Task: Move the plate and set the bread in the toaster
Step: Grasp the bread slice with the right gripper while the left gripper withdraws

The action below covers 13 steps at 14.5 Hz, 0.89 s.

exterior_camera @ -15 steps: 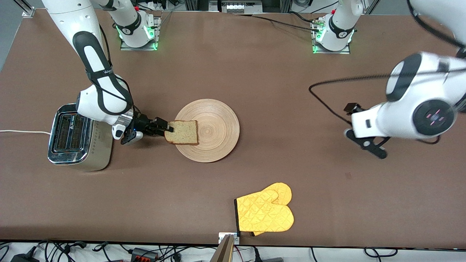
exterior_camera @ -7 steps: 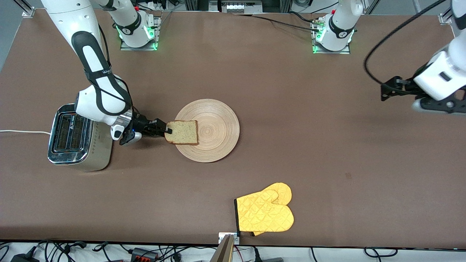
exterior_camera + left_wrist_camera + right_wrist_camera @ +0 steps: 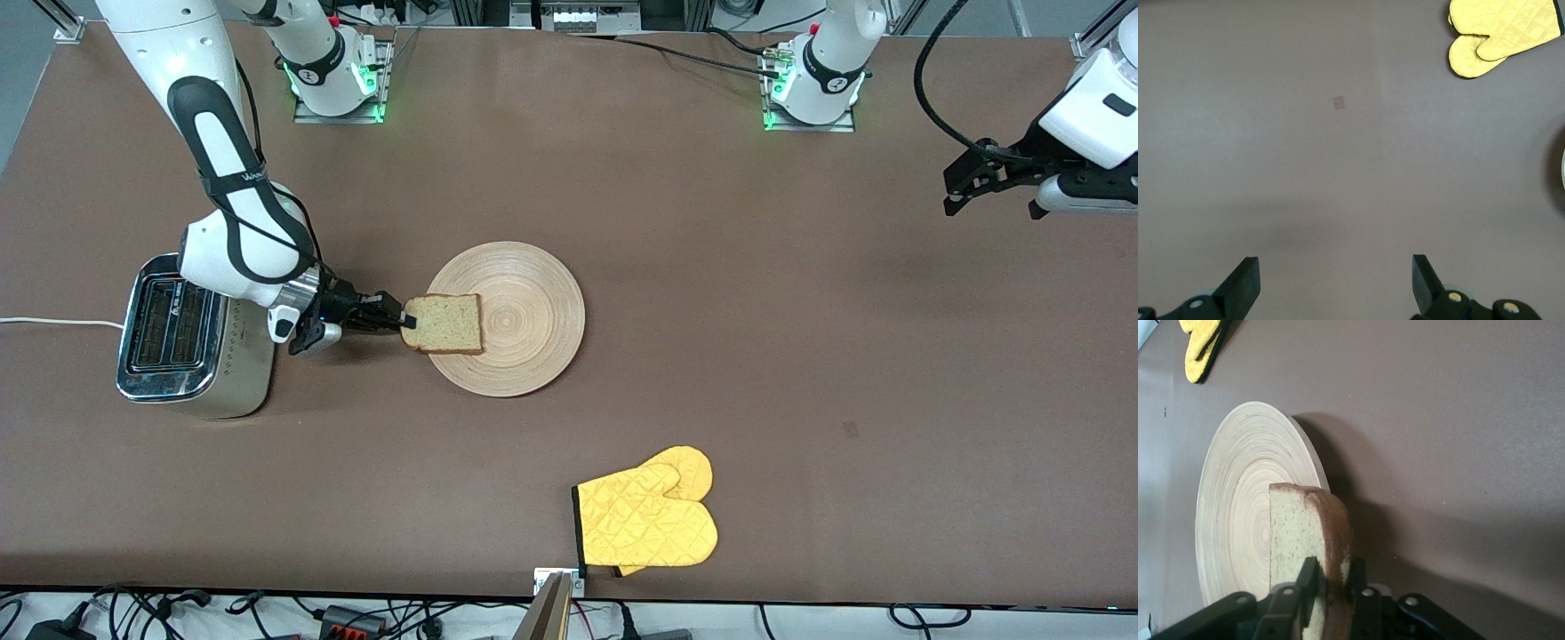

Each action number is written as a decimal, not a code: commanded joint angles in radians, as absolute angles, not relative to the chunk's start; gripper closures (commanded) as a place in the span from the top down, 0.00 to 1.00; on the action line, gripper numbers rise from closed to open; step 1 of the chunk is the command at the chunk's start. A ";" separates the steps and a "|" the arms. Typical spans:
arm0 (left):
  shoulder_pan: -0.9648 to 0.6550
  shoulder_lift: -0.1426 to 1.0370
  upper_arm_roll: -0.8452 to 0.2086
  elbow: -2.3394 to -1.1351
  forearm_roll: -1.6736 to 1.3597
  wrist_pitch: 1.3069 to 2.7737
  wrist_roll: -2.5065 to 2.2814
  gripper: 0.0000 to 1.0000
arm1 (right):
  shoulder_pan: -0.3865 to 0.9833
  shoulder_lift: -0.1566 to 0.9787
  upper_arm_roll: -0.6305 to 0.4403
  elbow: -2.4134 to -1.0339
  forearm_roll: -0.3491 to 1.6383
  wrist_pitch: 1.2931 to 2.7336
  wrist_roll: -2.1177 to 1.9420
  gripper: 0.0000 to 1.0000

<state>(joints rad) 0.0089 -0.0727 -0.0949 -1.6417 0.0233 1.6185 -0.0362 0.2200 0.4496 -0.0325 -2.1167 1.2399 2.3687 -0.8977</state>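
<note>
Right tool [image 3: 402, 318] pinching bread [image 3: 444, 323] by its crust over plate [image 3: 533, 293] for toaster [image 3: 173, 336]; left tool [image 3: 991, 182] waiting open over bench [image 3: 711, 222]

Table [image 3: 622, 178]: matte brown, plain, w/ one small paler patch. Plate [image 3: 533, 320]: pale beige wood, concentric ring grain. Bread [image 3: 444, 323]: light tan crumb w/ fine dark specks, darker brown crust. Toaster [image 3: 191, 333]: shiny chrome top, dark slots, cream-beige side, white cord. Mitts [image 3: 647, 520]: bright yellow, quilted diamond stitching, black cuff trim. Arms: white shells w/ black joint bands; bases glow green. Both grippers' fingers [image 3: 1245, 287] black.
</note>
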 commanded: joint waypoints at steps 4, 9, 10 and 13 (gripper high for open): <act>0.008 -0.063 -0.091 -1.629 0.008 1.569 -0.055 1.00 | 0.204 0.431 -0.034 -2.114 1.261 2.355 -0.893 0.00; 0.000 -0.021 -0.092 -1.563 0.008 1.565 -0.054 1.00 | 0.181 0.413 -0.040 -2.030 1.148 2.298 -0.763 0.00; 0.000 -0.021 -0.092 -1.562 0.008 1.565 -0.054 1.00 | 0.170 0.413 -0.040 -2.011 1.093 2.289 -0.740 0.00; 0.000 -0.021 -0.092 -1.562 0.000 1.560 -0.055 1.00 | 0.129 0.413 -0.043 -1.939 0.958 2.186 -0.666 0.00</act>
<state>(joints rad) 0.0059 -0.0373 -0.0948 -1.5967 0.0221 1.5859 -0.0461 0.1623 0.4194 -0.0446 -1.9858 1.0341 2.2628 -0.7186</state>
